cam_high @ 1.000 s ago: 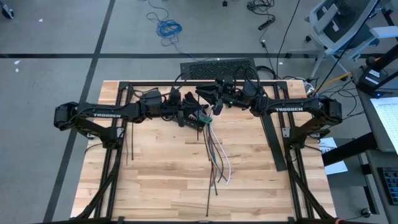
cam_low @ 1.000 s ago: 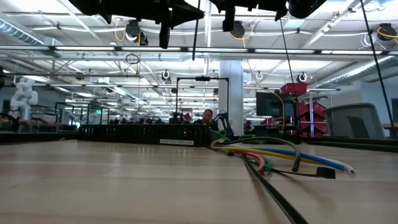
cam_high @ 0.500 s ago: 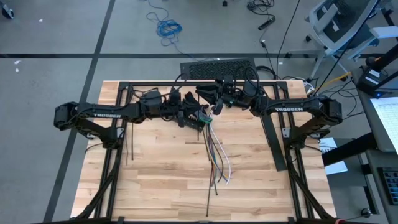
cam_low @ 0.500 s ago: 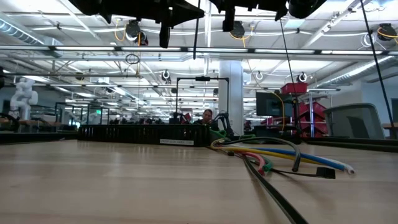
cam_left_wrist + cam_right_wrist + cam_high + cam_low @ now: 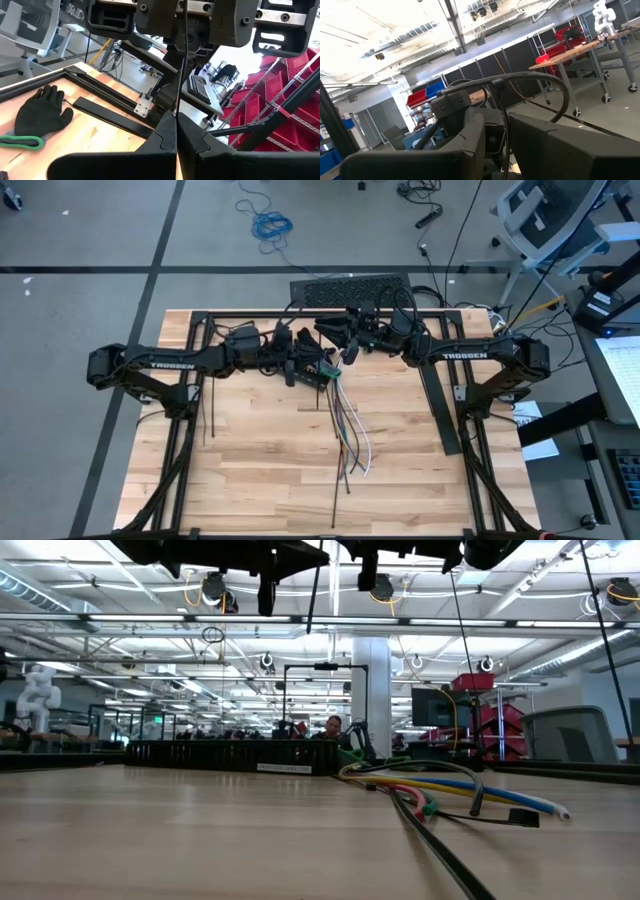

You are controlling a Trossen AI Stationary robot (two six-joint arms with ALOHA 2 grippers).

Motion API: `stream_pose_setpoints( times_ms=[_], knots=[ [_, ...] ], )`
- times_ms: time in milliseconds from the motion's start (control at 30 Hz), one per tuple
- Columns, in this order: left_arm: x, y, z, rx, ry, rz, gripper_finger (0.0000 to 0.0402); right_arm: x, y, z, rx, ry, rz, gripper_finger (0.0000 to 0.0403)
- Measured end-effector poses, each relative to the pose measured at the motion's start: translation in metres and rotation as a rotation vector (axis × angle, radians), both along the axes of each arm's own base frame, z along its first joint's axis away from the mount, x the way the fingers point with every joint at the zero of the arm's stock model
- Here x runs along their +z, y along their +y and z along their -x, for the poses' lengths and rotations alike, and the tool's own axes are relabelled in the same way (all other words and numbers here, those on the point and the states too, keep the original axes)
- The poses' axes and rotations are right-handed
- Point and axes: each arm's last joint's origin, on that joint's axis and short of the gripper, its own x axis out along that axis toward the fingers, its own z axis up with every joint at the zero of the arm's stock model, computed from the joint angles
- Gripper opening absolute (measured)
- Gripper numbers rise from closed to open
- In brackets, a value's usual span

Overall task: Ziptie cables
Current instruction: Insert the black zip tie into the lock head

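- High view: both arms meet over the far middle of the wooden table. The left gripper and the right gripper sit close together just above the near end of the cables, a loose fan of white, red, green, orange and blue wires running toward the front edge. Thin dark zipties lie on the left part of the table, and another long one lies among the wires. A long black flat strip lies on the right side.
- Low view: the cables lie flat on the tabletop at right, with a dark strip running toward the camera. A thin dark ziptie hangs down from the grippers above. A person sits far back in the room.
- Left wrist view: the left gripper is clenched on a thin dark ziptie standing upright between its fingers. A black glove lies on the table.
- Right wrist view: the right gripper has its fingers nearly together, with a thin dark strip between them, not gripped.
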Motion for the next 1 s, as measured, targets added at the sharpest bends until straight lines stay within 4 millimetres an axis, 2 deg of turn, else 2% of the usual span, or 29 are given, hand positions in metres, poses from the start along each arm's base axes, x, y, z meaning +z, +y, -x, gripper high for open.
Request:
stream_pose_setpoints(
  times_ms=[267,467,767,1000],
  knots=[
    [-0.004,0.0,-0.004,-0.026,0.005,0.026,0.0,0.0,0.0,0.0,0.0,0.003,-0.001,0.0073],
    [-0.01,0.001,-0.011,-0.035,-0.009,0.026,0.0,-0.001,0.0,0.0,0.001,0.006,-0.002,0.0056],
    [0.002,0.003,-0.013,0.0,-0.062,-0.018,0.0,0.0,0.0,0.0,0.001,0.0,-0.004,0.0034],
    [0.0,0.003,-0.013,-0.001,-0.029,-0.011,0.0,0.0,0.0,0.0,0.002,-0.002,-0.003,0.0034]
  ],
)
